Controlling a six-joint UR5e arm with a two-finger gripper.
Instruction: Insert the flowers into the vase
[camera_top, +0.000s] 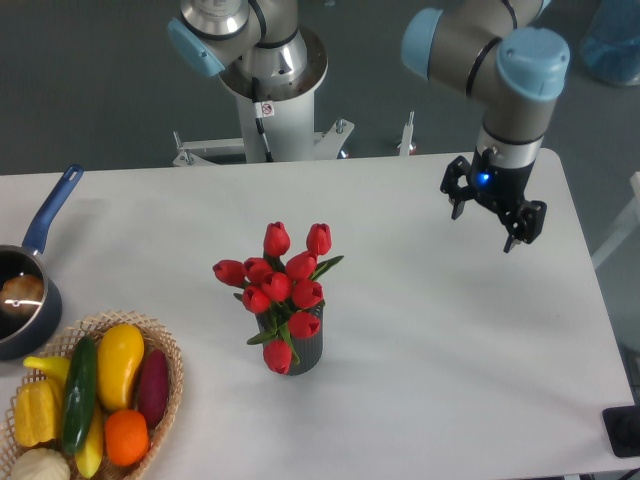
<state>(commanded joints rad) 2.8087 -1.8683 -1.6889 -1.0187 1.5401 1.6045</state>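
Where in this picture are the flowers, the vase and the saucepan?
flowers (281, 280), fixed camera, on a middle red bud.
vase (305, 352), fixed camera, on its ribbed wall.
saucepan (50, 212), fixed camera, on its blue handle.

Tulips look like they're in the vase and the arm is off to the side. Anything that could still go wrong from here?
1. One tulip bud droops over the front of the vase, so the bunch may be leaning or loosely seated and could slip.
2. The vase is small under a wide, tall bunch; it might tip if bumped.
3. The hand is open and apart, so a careless return pass could clip the buds.
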